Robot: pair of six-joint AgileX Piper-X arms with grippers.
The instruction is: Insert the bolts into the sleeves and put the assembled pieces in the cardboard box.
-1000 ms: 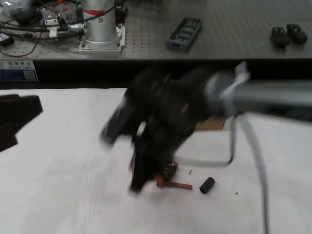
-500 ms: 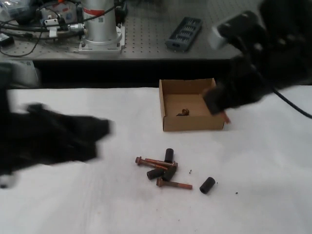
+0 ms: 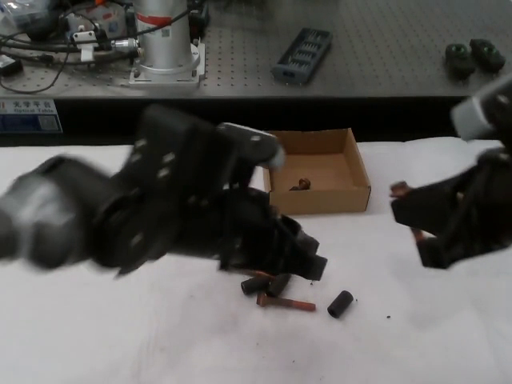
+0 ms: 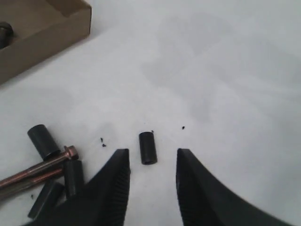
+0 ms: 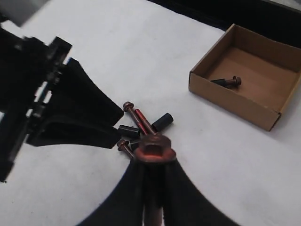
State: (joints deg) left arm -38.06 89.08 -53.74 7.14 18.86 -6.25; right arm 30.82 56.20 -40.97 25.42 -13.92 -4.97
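Currently the left gripper (image 4: pixel 152 153) has its fingers spread and holds nothing. It hangs low over the white cloth (image 3: pixel 120 336) at the edge of the loose pile. In the left wrist view a lone sleeve (image 4: pixel 147 148) lies on the cloth in line with the gap between the fingertips, not gripped; the high view puts this sleeve (image 3: pixel 340 304) a little apart from the pile. The pile holds several copper-coloured bolts (image 5: pixel 134 115) and black sleeves (image 5: pixel 162 121) lying crossed and touching each other, near the front of the cardboard box (image 3: pixel 320 200). The right gripper (image 5: pixel 155 162) is pinched on one bolt (image 5: pixel 155 148), with the hex head sticking out past the fingertips and the shank running back between the fingers. In the high view this gripper (image 3: pixel 416 216) is to the right of the box, above the cloth, well apart from the pile. The box is open-topped and has one assembled piece (image 5: pixel 225 81) lying on its floor.
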